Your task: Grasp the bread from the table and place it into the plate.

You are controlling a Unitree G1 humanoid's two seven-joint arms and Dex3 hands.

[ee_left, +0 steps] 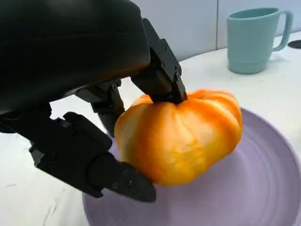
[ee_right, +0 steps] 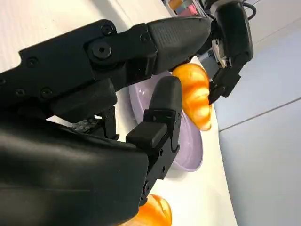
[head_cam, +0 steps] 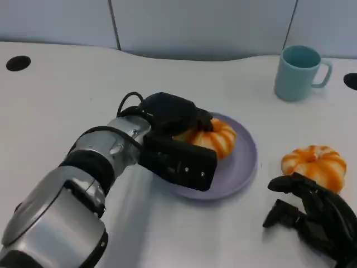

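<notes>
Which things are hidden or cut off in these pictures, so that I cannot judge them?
- Head view: left hand covers the held bread's near side and part of the plate.
- Left wrist view: whether the bread touches the plate is unclear.
- Head view: right hand is cut by the edge.

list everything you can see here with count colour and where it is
bread in hand: 1, orange with pale stripes, over the plate, gripped by the left hand
bread on table: 1, orange with pale stripes, on the table to the right of the plate, just beyond the right hand
plate: 1, pale purple, middle of the table
mug: 1, light teal, far right part of the table, upright, handle to the right
table: 1, white, with a black round hole near each far edge
left hand: 1, black on a silver forearm, over the plate, fingers around the bread
right hand: 1, black, at the near right of the table, holding nothing, fingers apart
</notes>
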